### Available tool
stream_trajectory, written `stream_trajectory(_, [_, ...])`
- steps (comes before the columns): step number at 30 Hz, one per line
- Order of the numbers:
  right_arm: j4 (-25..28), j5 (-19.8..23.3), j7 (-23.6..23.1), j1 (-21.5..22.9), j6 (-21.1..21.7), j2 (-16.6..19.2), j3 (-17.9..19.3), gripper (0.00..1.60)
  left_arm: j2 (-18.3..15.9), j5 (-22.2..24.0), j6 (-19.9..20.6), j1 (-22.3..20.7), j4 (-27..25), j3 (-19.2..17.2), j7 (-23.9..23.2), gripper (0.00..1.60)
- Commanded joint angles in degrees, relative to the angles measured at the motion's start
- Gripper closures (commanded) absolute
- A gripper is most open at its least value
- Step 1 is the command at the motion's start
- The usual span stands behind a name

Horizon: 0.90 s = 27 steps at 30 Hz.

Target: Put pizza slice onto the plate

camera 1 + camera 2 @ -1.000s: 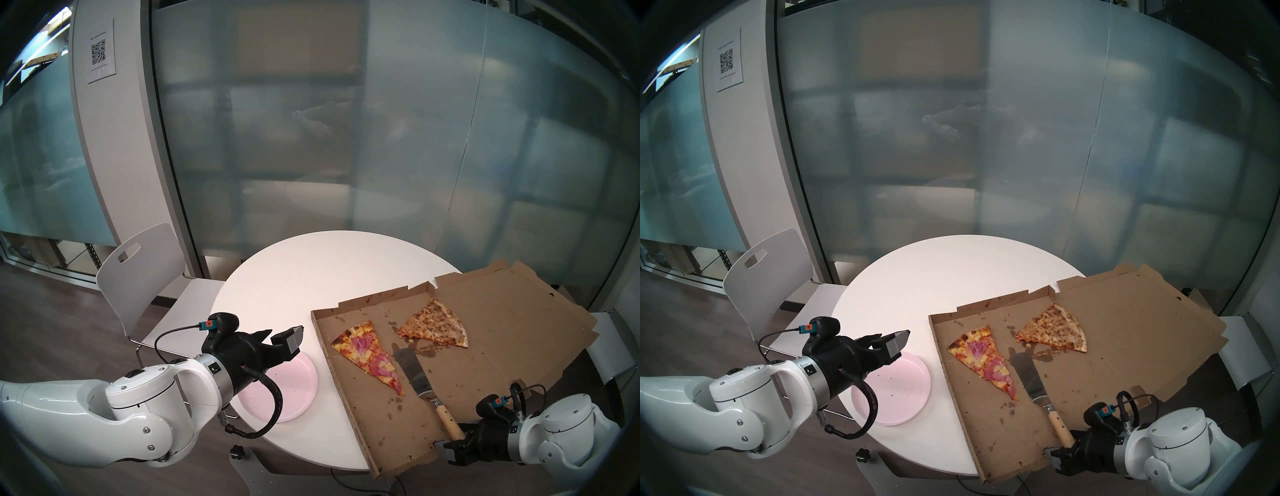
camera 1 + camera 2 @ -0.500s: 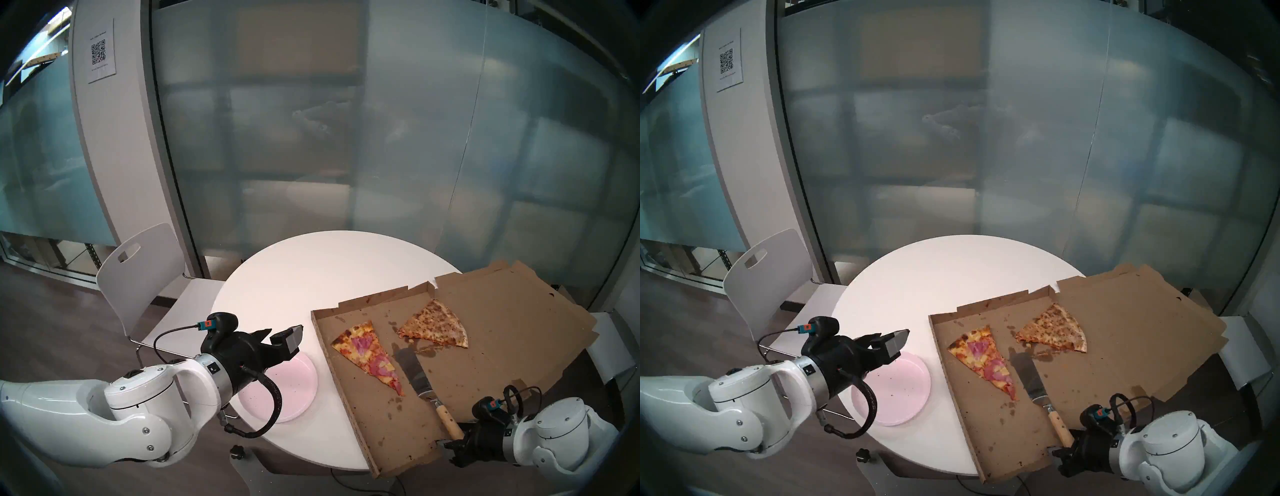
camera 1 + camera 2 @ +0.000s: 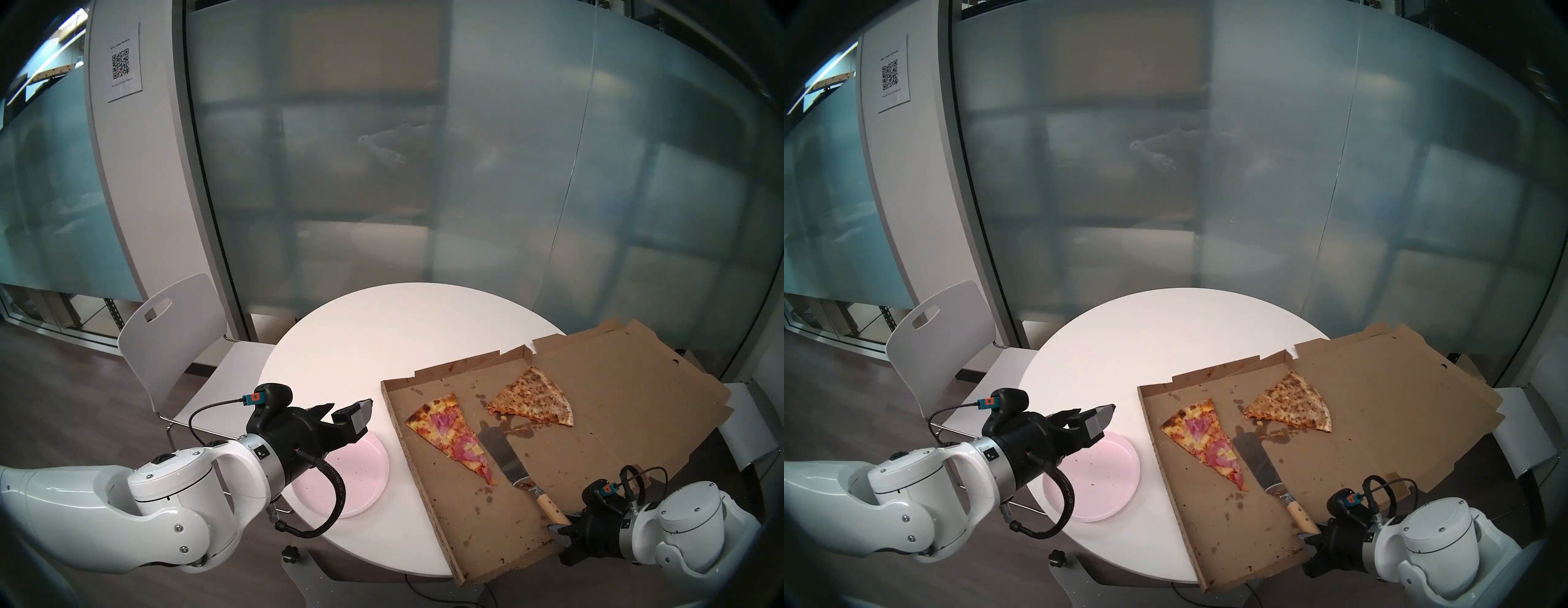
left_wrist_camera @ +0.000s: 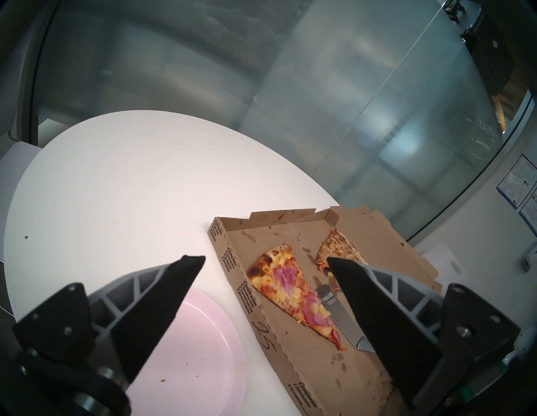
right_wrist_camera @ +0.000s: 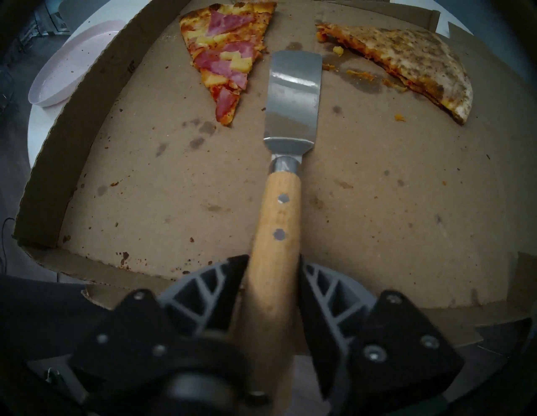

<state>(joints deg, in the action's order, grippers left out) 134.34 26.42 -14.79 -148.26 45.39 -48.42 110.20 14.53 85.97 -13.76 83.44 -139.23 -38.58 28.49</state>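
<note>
The left tool, fingers spread and empty, hides part of the one pink plate on the white desk. Two slices lie in the open box: the pizza slice with ham, and a browned slice. One spatula lies beside the ham slice; the right tool flanks its wooden handle, contact unclear.
</note>
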Motion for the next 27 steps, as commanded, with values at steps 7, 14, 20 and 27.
stream_trajectory(7, [1.13,-0.12,-0.85,-0.60,-1.16,-0.01,0.60,1.60,-0.27,0.49,-0.87,-0.14,-0.77,-0.36,-0.40,0.00])
stream_trajectory(14, [2.94,0.37,-2.00,-1.81,-0.51,-0.09,4.20,1.60,-0.33,0.68,-0.98,-0.25,-0.77,-0.38,-0.45,0.00])
stream_trajectory(20, [4.07,1.53,-4.09,-2.77,-0.73,-0.50,7.84,1.60,0.00,0.75,-0.95,-0.22,-0.77,-0.13,-0.09,0.00])
stream_trajectory(27, [2.27,2.31,-7.09,-3.52,-1.18,0.36,10.61,1.60,0.76,0.18,-0.63,0.08,-0.77,0.76,1.19,0.00])
